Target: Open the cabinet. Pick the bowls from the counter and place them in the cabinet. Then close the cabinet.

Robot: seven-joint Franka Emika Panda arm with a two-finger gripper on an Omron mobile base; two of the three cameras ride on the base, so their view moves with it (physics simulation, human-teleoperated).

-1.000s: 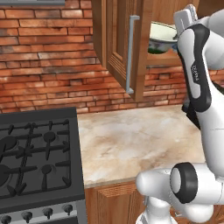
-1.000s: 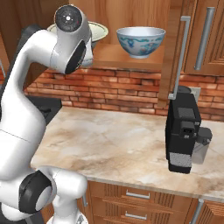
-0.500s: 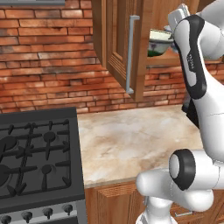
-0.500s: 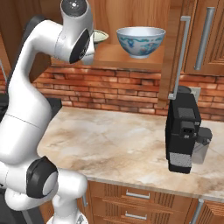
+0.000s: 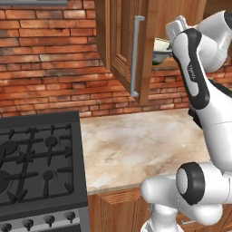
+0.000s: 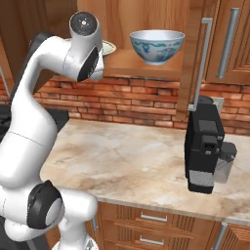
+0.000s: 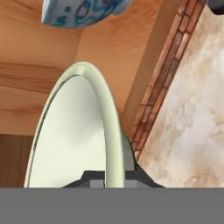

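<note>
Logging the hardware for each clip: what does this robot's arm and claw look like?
The arm is made of glossy white rounded links with dark grey to black joint rings and round caps. One upper link carries small grey lettering, too small to read. No loose cables show. The claw ends in two small dark grey finger tips.

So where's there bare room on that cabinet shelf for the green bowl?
Free shelf lies between the blue bowl and the green bowl that the gripper pinches by its rim. Beyond the blue bowl, the open door crowds it.
</note>
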